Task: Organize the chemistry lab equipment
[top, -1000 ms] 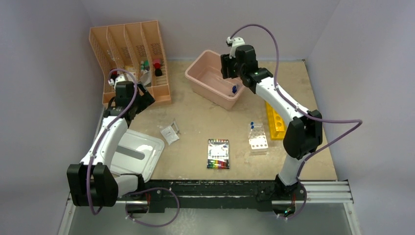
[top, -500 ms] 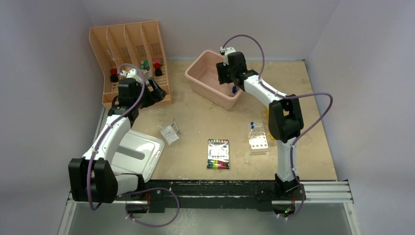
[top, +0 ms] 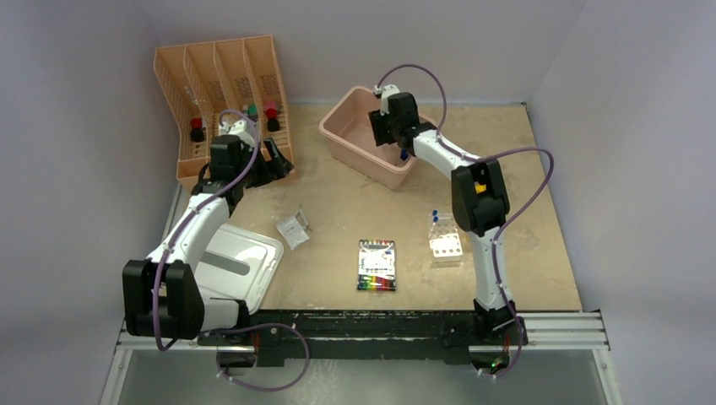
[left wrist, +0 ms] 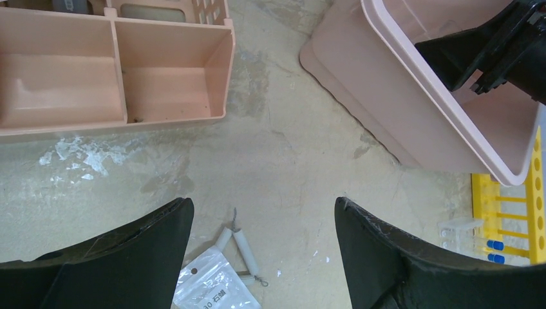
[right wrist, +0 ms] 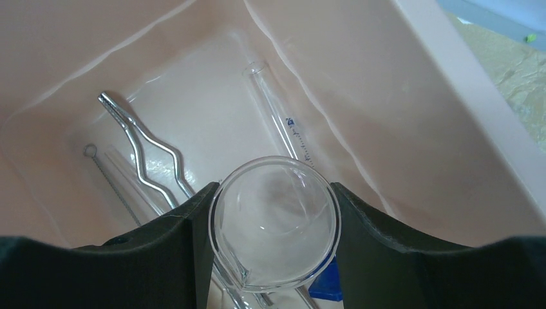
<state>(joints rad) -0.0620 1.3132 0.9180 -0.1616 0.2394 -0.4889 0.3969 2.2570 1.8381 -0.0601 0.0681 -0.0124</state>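
The left arm reaches forward from its base with the wrist tipped downward, and the fingers of its tool (left wrist: 263, 209) are spread wide apart. The right arm stretches far forward and to the left with its elbow raised. Its tool (right wrist: 273, 191) points down, fingers clamped on either side of a clear glass beaker (right wrist: 270, 235).

The right gripper (right wrist: 273, 226) clamps a clear glass beaker, with a blue base (right wrist: 325, 287) showing just below. Beneath it, on the floor of a pink bin (right wrist: 386, 96), lie metal tongs (right wrist: 149, 149), a marked glass tube (right wrist: 278, 119) and a thin wire brush (right wrist: 106, 174).
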